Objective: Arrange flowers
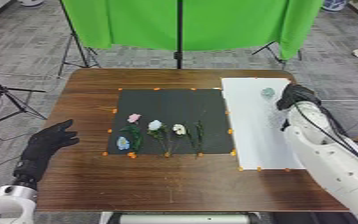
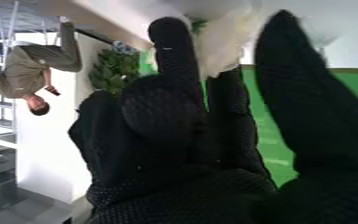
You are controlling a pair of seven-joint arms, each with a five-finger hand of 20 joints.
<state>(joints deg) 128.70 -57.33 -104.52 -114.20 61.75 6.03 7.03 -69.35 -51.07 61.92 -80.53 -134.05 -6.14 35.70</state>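
Observation:
In the head view my left hand (image 1: 47,145) is open with relaxed fingers, left of the black mat (image 1: 158,95). On the mat lie a pink flower (image 1: 134,118), two blue flowers (image 1: 123,143), a white flower (image 1: 155,125) (image 1: 179,129) and a green stem (image 1: 199,135). My right hand (image 1: 298,94) is over the far right of the white sheet (image 1: 246,110), beside a pale grey-green thing (image 1: 268,92). In the right wrist view my right hand (image 2: 184,145) has mostly straight fingers, thumb apart, and cream petals (image 2: 222,40) show beyond them; whether they touch is unclear.
Orange markers edge the mat and sheet on the brown table (image 1: 149,185). Behind the table hangs a green cloth (image 1: 131,25), with black stands (image 1: 73,40) around it. In the right wrist view a leafy plant (image 2: 115,67) stands in the background.

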